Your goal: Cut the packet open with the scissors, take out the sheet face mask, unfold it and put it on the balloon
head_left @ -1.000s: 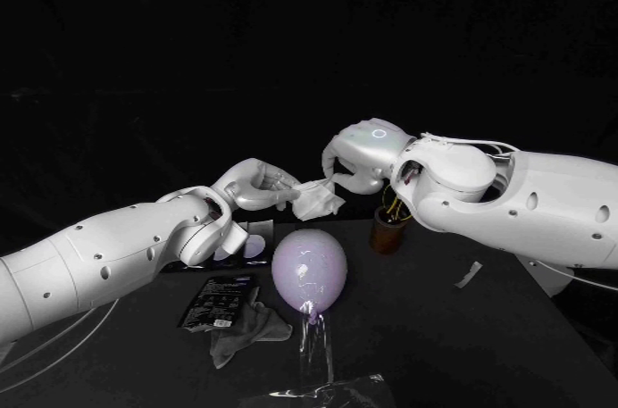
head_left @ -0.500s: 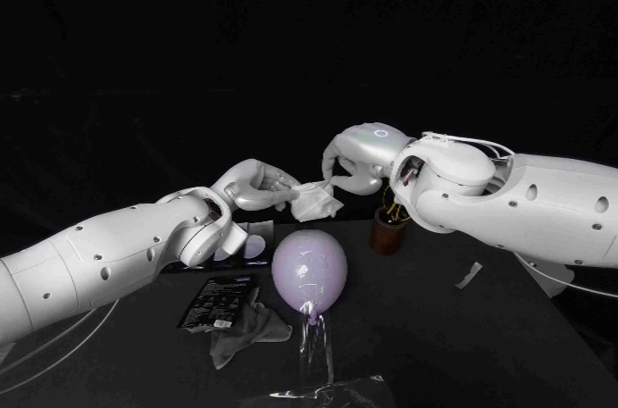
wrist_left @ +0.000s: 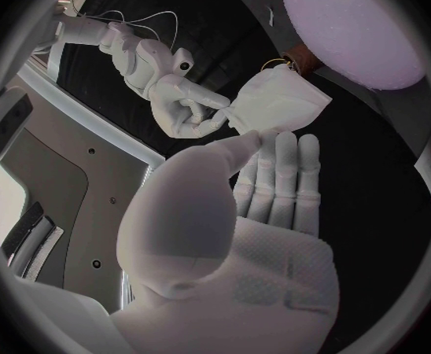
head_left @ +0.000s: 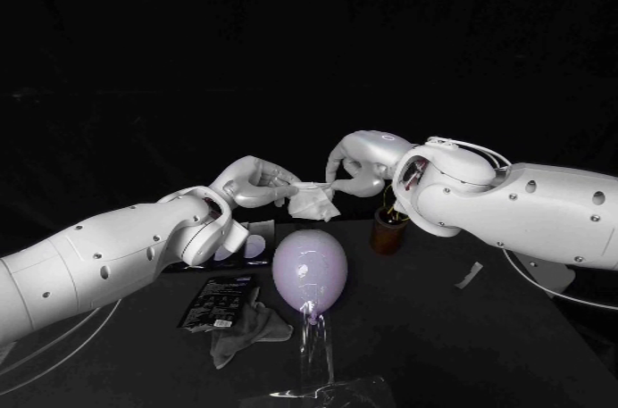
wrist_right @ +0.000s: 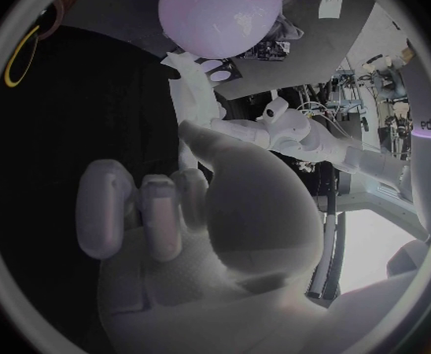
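The folded white sheet face mask (head_left: pixel 313 201) hangs in the air above and behind the lilac balloon (head_left: pixel 309 267). My left hand (head_left: pixel 258 183) pinches its left edge and my right hand (head_left: pixel 350 169) pinches its upper right corner. In the left wrist view the mask (wrist_left: pixel 278 102) sits at the tips of my left hand (wrist_left: pixel 265 212), with the right hand (wrist_left: pixel 181 102) gripping its near corner. The balloon (wrist_left: pixel 358 23) lies beyond. The black packet (head_left: pixel 216 301) lies flat on the table, left of the balloon. Scissors stand in a brown cup (head_left: pixel 388 230).
A crumpled grey sheet (head_left: pixel 251 329) lies beside the packet. The balloon stands on a clear stand (head_left: pixel 315 354) with clear plastic (head_left: pixel 338 392) at its foot. A cut-off strip (head_left: pixel 469 274) lies on the table to the right. The right wrist view shows the balloon (wrist_right: pixel 220 4).
My right arm has dropped slightly and its hand has turned. The mask stays held between both hands, a little more gathered.
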Motion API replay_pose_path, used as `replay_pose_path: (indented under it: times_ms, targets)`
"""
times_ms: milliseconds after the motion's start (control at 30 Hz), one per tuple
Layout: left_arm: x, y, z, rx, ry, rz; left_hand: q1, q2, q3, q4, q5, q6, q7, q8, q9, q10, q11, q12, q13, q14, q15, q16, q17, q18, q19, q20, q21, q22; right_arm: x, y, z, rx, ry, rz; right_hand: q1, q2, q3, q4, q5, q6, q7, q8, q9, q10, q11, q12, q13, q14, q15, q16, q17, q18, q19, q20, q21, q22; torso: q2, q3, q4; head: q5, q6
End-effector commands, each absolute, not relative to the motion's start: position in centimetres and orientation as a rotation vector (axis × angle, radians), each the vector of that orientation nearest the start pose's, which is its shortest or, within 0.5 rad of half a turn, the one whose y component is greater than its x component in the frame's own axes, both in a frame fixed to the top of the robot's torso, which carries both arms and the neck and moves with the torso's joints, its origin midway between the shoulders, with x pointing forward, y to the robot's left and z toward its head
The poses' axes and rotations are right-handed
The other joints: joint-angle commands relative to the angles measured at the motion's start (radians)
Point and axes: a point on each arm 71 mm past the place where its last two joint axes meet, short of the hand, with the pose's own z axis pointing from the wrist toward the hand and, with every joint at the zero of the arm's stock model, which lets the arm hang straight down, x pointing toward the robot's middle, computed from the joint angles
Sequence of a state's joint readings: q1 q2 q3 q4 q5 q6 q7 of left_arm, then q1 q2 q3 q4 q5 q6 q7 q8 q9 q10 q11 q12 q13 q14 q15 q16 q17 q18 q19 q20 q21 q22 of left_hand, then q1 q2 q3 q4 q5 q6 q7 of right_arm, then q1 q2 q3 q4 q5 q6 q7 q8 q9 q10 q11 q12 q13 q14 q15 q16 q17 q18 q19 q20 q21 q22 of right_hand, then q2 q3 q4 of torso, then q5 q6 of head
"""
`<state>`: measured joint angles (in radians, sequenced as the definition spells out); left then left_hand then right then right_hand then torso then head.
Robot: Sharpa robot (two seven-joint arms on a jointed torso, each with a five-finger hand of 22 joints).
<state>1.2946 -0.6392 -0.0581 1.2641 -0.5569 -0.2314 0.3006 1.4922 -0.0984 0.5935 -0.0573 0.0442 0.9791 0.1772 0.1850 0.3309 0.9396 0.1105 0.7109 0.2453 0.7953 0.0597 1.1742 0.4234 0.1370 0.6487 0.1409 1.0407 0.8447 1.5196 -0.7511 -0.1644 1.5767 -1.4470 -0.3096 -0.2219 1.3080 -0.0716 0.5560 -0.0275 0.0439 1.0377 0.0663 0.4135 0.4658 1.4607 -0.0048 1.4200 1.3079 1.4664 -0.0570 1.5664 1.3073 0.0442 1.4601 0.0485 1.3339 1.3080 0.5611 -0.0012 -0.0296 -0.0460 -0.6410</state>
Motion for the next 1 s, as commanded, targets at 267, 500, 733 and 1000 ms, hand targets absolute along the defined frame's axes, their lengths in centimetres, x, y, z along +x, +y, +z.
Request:
replay_pose_path:
  times_ms: [267,500,733,1000]
  targets:
    - [54.4,16.4,-15.0,-0.475,1.598,-1.301,-0.082,-0.067,-0.027,-0.011,0.003,-0.068,0.015,-0.042,-0.009,-0.077,0.027,-0.102,-0.060,-0.005,0.023,0.025,0.010,0.017,-0.020,0.026,-0.042,-0.029,50.3,-15.0,-7.0,-0.042,1.513,0.762,0.002,0.001,0.008,0.002,0.005,0.001,0.001,0.004,0.007,0.032,-0.002,-0.003,0.151,0.104,-0.008,0.004,0.264,0.005,0.011,-0.003,-0.009,0.197,-0.001,0.0000,0.0001,0.000,0.000]
    - [54.5,16.5,-15.3,-0.491,1.628,-1.259,-0.134,-0.099,-0.071,0.017,0.003,-0.121,0.026,-0.069,-0.016,-0.150,0.051,-0.158,-0.091,-0.019,0.046,0.029,0.012,0.023,-0.010,0.050,-0.106,-0.077,50.4,-15.3,-7.2,0.043,1.536,0.805,0.003,0.001,0.009,0.002,0.005,0.000,0.002,0.004,0.007,0.032,-0.001,-0.002,0.152,0.104,-0.009,0.004,0.264,0.006,0.010,-0.003,-0.012,0.197,0.000,-0.0002,0.0003,0.000,-0.001]
    - [54.6,17.1,-15.3,-0.525,1.613,-1.222,-0.134,-0.095,-0.120,0.040,0.004,-0.143,0.028,-0.076,-0.017,-0.177,0.060,-0.166,-0.108,-0.029,0.055,0.031,0.008,0.042,0.029,0.078,-0.185,-0.142,50.6,-15.6,-7.3,0.120,1.562,0.826,0.004,0.001,0.011,0.001,0.005,0.000,0.003,0.005,0.007,0.031,-0.001,-0.003,0.152,0.104,-0.009,0.004,0.264,0.006,0.009,-0.003,-0.015,0.196,0.000,-0.0004,0.0005,-0.001,-0.002]
    - [53.7,17.4,-15.2,-0.622,1.607,-1.269,-0.147,-0.032,-0.141,0.099,0.005,-0.002,-0.015,0.037,0.046,-0.016,-0.002,-0.022,-0.053,0.078,0.001,0.079,0.017,0.052,0.128,0.061,-0.184,-0.164,50.8,-15.7,-7.5,0.148,1.578,0.824,0.005,0.001,0.011,0.001,0.005,-0.001,0.003,0.005,0.008,0.031,-0.001,-0.003,0.152,0.104,-0.009,0.004,0.264,0.007,0.008,-0.003,-0.017,0.195,0.001,-0.0002,0.0007,-0.001,-0.003]
